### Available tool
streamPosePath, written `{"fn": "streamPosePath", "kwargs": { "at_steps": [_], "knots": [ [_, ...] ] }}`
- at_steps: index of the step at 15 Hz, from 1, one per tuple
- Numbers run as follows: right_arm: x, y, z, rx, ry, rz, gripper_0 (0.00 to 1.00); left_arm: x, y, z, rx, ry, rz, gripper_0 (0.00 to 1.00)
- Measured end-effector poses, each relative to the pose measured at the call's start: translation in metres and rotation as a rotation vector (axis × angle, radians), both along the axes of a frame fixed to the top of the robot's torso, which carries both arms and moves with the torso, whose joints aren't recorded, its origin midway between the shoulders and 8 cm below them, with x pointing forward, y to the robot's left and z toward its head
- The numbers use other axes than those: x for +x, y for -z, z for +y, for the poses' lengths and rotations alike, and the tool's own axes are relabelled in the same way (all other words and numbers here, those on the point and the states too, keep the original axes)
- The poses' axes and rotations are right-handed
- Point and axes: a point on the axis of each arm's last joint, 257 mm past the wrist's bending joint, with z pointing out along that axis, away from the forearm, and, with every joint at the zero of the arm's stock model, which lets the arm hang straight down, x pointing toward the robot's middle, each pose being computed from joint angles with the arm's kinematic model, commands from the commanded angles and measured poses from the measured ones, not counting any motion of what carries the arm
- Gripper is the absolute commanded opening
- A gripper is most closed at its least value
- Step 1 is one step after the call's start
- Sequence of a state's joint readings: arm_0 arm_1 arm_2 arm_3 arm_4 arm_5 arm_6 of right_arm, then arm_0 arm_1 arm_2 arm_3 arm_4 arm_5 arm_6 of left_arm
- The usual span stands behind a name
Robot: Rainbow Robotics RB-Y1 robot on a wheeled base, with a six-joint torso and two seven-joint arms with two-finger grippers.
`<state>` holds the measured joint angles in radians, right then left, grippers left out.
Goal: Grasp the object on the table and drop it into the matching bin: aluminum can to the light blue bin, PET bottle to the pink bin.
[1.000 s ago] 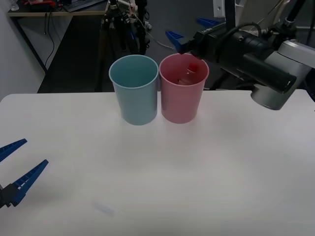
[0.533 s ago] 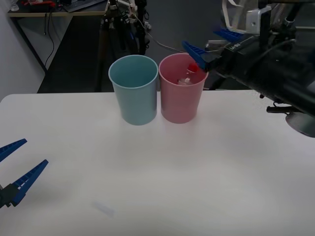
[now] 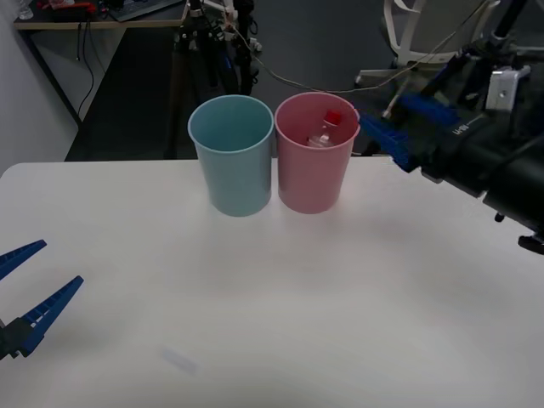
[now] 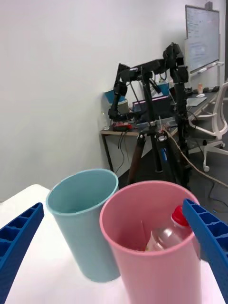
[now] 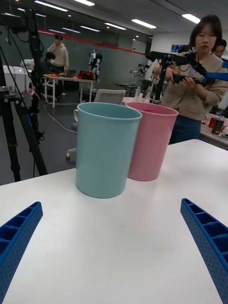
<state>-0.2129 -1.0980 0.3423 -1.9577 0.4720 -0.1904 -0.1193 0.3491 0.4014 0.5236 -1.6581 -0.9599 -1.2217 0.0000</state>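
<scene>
Front view: your PET bottle (image 3: 325, 129) lies tilted inside the pink bin (image 3: 313, 174), red cap uppermost, with the light blue bin (image 3: 233, 161) touching that bin's left side on the table (image 3: 272, 289). Your right gripper (image 3: 406, 127) hangs just right of the pink rim, fingers spread wide and empty. Your left gripper (image 3: 28, 285) waits wide apart at the table's near left edge.

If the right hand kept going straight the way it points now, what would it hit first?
Most likely nothing on the table: the open right hand points level, over the top of the pink bin, bottle already inside. Depth is uncertain.
</scene>
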Motion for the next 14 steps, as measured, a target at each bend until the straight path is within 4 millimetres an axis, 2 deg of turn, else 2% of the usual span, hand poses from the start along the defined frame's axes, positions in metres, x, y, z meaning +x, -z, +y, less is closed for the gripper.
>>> {"fn": "streamPosePath", "kwargs": {
  "at_steps": [5,10,14],
  "knots": [
    [-0.032,0.04,-0.034,0.009,-0.007,0.074,1.0,0.0,0.0,0.0,0.0,0.0,0.0,1.0],
    [-0.065,0.077,-0.055,-0.063,-0.004,0.044,1.0,0.0,0.0,0.0,0.0,0.0,0.0,1.0],
    [-0.091,0.111,-0.061,-0.098,-0.022,0.086,1.0,0.0,0.0,0.0,0.0,0.0,0.0,1.0]
  ]
}}
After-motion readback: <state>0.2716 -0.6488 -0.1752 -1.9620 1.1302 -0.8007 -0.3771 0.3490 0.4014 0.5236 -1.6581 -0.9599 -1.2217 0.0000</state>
